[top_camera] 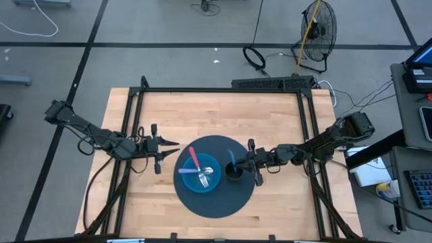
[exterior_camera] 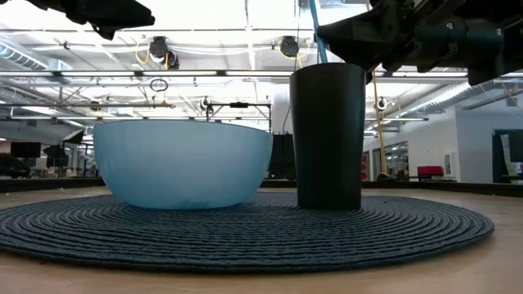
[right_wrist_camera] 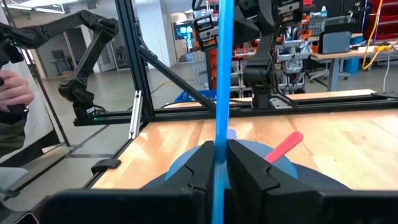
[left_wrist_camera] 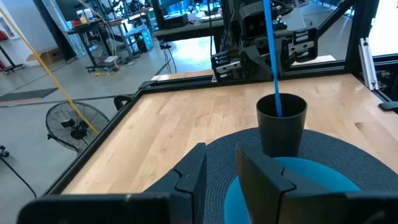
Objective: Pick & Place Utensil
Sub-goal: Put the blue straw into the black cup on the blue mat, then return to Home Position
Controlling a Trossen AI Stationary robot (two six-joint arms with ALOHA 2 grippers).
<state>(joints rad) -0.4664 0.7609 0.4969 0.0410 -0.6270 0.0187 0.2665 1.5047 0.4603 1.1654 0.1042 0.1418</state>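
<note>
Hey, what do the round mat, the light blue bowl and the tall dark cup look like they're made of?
The round mat looks like coiled woven cord, matte: concentric ridges show. The light blue bowl seems smooth plastic, slightly translucent with a soft sheen. The tall dark cup looks like matte plastic, though its plain, even surface leaves that open.

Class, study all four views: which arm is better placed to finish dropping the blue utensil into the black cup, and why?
The right. Its gripper has its jaws shut on the blue utensil, whose tip already sits inside the black cup. The left gripper waits beside the bowl, empty.
</note>
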